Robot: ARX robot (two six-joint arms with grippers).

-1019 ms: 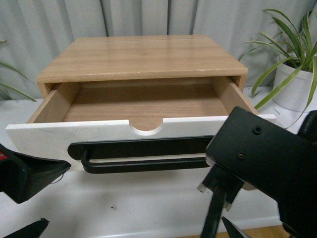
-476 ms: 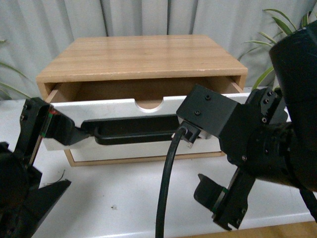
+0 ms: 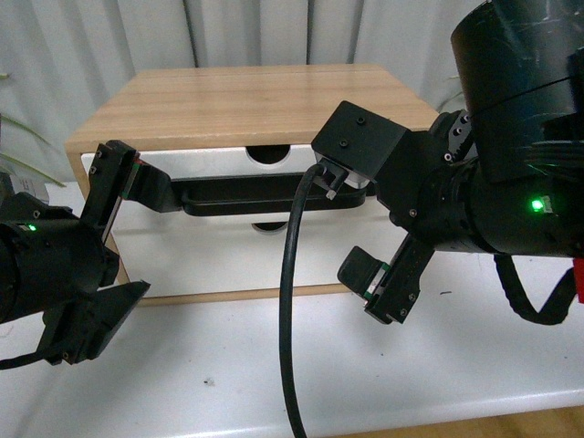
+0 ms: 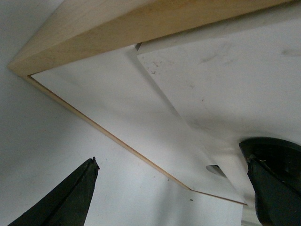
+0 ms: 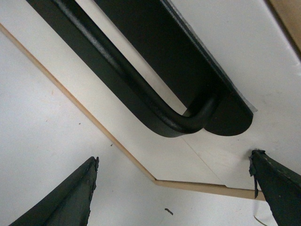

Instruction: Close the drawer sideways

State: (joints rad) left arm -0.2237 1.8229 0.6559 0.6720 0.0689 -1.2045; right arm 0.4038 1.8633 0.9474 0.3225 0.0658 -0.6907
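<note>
The drawer (image 3: 219,164), with a white front, a long black bar handle (image 3: 255,193) and a half-round notch (image 3: 267,155), sits almost fully inside the wooden cabinet (image 3: 255,105). My left gripper (image 3: 128,228) is open in front of the drawer's left end, its upper finger close to the handle's left end. My right gripper (image 3: 388,265) is open in front of the right end. The left wrist view shows the drawer front (image 4: 235,80) standing slightly proud between the open fingers (image 4: 171,157). The right wrist view shows the handle's end (image 5: 188,122) beyond the open fingers (image 5: 175,157).
A plain white drawer front (image 3: 228,255) without a handle lies below the task drawer. The cabinet stands on a white table (image 3: 228,383). A black cable (image 3: 290,319) hangs from the right wrist. Grey curtains hang behind, and a plant leaf (image 3: 18,128) shows at the far left.
The drawer went from wide open to almost fully pushed in. Both arms moved forward with it and now sit high against the cabinet front.
</note>
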